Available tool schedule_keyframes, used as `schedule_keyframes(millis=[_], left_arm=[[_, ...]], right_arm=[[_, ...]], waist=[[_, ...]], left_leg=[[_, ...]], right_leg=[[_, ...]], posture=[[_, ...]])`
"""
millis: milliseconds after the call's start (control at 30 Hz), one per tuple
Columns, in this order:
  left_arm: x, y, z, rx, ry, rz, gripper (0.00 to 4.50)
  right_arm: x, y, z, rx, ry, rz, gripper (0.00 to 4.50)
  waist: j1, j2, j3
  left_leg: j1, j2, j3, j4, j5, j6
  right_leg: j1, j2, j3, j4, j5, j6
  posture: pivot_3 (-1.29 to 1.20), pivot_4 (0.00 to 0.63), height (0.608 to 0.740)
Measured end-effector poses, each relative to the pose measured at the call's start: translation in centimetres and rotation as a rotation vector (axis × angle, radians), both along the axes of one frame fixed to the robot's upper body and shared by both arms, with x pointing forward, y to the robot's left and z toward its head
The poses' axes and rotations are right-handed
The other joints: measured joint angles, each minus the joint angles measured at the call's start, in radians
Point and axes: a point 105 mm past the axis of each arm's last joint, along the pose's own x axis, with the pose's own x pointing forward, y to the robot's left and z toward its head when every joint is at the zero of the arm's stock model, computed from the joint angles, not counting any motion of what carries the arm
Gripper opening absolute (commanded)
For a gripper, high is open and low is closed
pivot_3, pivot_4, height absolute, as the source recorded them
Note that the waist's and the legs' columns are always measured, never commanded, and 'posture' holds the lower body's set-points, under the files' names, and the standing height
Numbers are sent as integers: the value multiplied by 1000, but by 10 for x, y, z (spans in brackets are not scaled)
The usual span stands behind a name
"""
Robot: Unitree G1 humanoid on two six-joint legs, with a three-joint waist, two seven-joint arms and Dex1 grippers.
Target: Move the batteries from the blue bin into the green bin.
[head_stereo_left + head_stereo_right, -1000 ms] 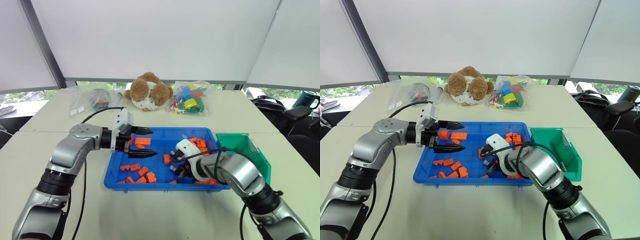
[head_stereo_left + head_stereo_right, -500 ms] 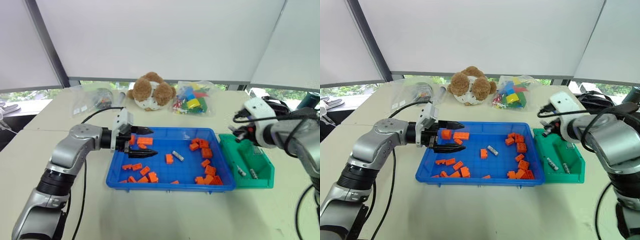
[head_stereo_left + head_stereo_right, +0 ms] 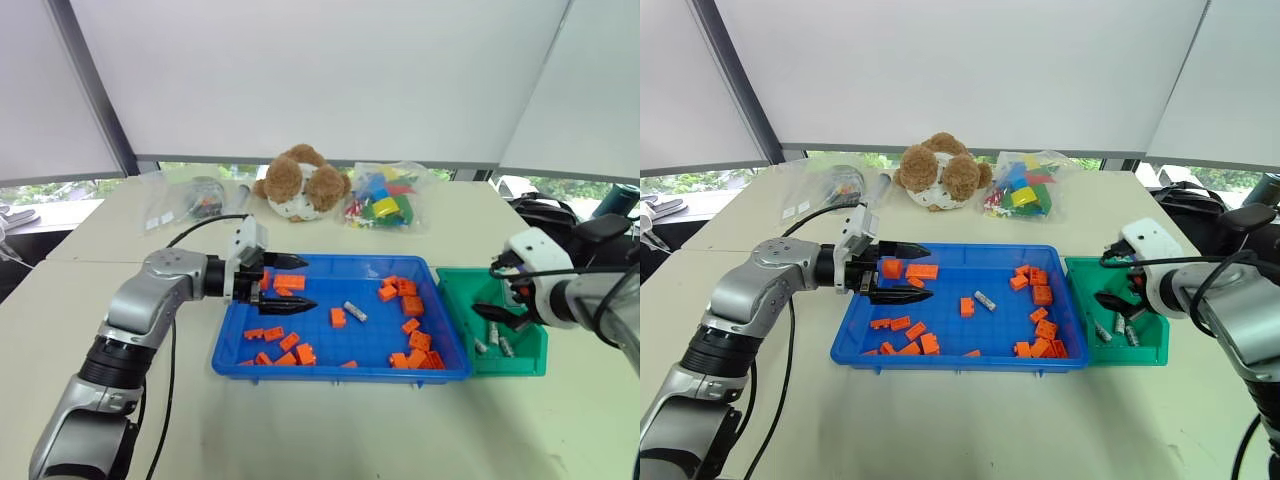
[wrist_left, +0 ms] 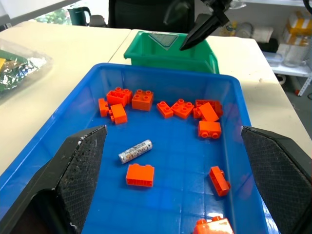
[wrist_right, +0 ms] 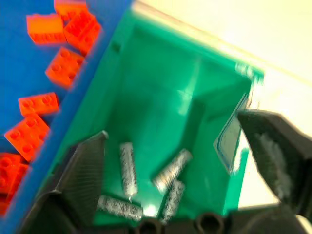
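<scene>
Our spread right pincer (image 3: 1118, 302) hung over the green bin (image 3: 1145, 345); the last battery (image 3: 985, 300) lay diagonally in the blue bin (image 3: 940, 357), nearer our open left pincer (image 3: 908, 272).

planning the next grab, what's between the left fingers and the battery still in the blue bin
In the left wrist view, only bare blue bin floor and one orange brick lie between the open left gripper and the battery.

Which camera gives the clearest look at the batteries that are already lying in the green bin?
The right wrist view: it looks straight down into the green bin, showing four batteries on its floor. The two head views show them as small silver slivers at the bin's near end. The left wrist view shows the bin's outer wall, no batteries inside.
</scene>
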Motion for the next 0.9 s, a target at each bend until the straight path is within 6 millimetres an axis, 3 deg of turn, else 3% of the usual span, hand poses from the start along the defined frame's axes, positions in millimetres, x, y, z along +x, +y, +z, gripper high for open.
schedule_keyframes(millis=[100, 333, 567, 767, 900], left_arm=[[-1, -2, 2, -1, -9, -8, 4500], [0, 0, 3, 5, -9, 3, 4500], [-2, 0, 6, 16, -24, 16, 4500], [-3, 1, 5, 22, -17, 31, 4500], [-5, 1, 7, 15, -26, 29, 4500]], right_arm=[[10, 55, 15, 115, -56, 186, 4413], [17, 135, -43, 145, 104, 425, 4413], [37, 140, -86, 66, 175, 426, 4413], [46, 146, -100, 63, 203, 437, 4413], [51, 152, -101, 77, 197, 451, 2659]], waist=[[-2, 0, 0], [10, 0, 0], [5, 0, 0], [1, 0, 0], [2, 0, 0]], left_leg=[[1, 0, -4, 0, 0, 0], [-2, -3, -4, 1, 0, 0], [-2, -3, -5, 1, 0, 0], [-1, -3, -5, 0, 0, 0], [-1, -3, -5, 0, 0, 0]], right_leg=[[0, 2, 1, 1, 0, 0], [0, -1, 0, 0, 0, 0], [0, 0, 0, 1, 0, 0], [0, 0, 0, 1, 0, 0], [0, 0, 0, 1, 0, 0]], posture=[[0, 150, 733], [0, 150, 733], [0, 150, 733], [0, 150, 733], [0, 150, 733]])
